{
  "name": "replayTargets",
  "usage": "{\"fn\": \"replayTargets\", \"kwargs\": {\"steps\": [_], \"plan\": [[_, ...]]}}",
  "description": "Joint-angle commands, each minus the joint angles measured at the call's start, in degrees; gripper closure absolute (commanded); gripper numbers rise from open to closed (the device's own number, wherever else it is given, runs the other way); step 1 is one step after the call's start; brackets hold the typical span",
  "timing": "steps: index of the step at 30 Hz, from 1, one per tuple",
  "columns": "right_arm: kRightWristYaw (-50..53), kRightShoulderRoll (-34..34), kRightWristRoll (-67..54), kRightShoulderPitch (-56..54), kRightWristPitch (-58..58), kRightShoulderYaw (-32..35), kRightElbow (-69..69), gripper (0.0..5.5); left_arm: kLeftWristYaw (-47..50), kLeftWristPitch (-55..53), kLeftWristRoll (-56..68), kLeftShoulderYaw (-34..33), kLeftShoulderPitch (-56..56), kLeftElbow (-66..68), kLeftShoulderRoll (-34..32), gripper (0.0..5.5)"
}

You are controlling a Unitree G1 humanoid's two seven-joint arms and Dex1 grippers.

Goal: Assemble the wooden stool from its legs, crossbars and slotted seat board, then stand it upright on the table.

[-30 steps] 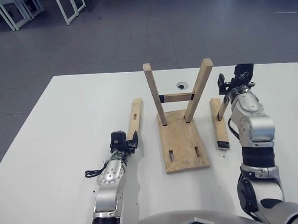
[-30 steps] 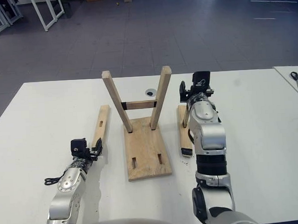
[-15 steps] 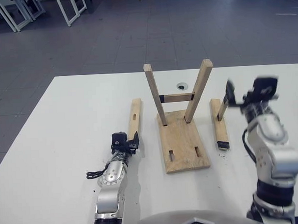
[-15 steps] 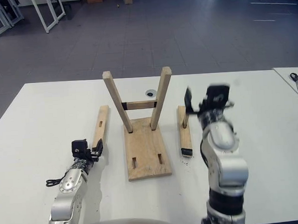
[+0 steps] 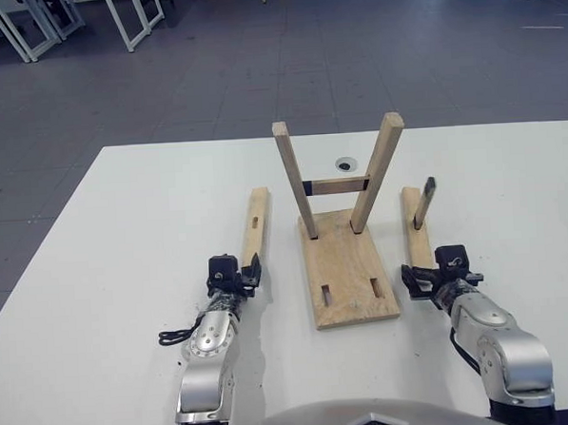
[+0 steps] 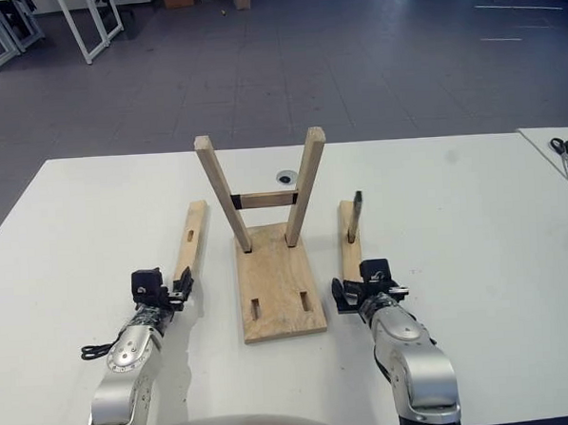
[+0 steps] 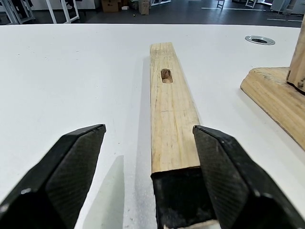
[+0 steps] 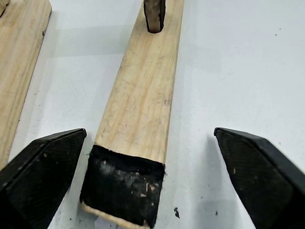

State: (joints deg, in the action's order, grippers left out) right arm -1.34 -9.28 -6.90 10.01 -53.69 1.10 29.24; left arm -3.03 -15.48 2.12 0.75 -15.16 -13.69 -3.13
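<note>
Two pincers gape open, the left pincer (image 7: 148, 128) straddling the taped end of the left leg (image 7: 169, 109), the right pincer (image 8: 150, 132) straddling the right leg (image 8: 143, 90), both legs flat on the bench (image 5: 141, 210) beside the seat board (image 5: 349, 266). An end-only pinch may let the right leg, top-heavy with its upright crossbar (image 5: 422, 200), twist free.

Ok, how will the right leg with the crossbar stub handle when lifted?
The leg looks rigid and probably light. Its crossbar stands near the middle, so held by the black near end it may droop. Flat faces: unlikely to roll.
</note>
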Motion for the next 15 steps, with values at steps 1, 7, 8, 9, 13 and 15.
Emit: {"fn": "replayTargets", "kwargs": {"steps": [1,7,8,9,13,15], "plan": [[0.0,-0.7,1.7,2.0,0.7,-1.4,-4.2,0.88,-0.3,-1.0,0.0,-0.1,0.3,-0.6,-0.5,2.11],[0.1,-2.0,3.3,5.9,2.2,-2.7,-4.9,1.96,-0.4,-1.7,0.1,-0.1,-2.4,-3.0,-0.6,2.11],[0.1,-2.1,3.4,6.4,2.3,-2.7,-4.6,2.17,-0.5,-2.1,0.1,0.0,-3.1,-3.8,-0.5,2.11],[0.1,-2.2,3.5,6.9,2.3,-2.5,-4.2,2.29,-0.5,-2.4,0.2,0.1,-3.8,-4.6,-0.5,2.11],[0.3,-2.0,3.5,7.5,2.0,-1.8,-3.3,2.93,-1.0,-3.8,0.4,0.0,-6.5,-7.4,-1.0,2.11],[0.5,-1.9,3.6,6.2,2.6,-1.3,-3.6,3.24,-1.4,-4.4,0.9,-0.6,-6.8,-8.6,-1.3,2.11]]}}
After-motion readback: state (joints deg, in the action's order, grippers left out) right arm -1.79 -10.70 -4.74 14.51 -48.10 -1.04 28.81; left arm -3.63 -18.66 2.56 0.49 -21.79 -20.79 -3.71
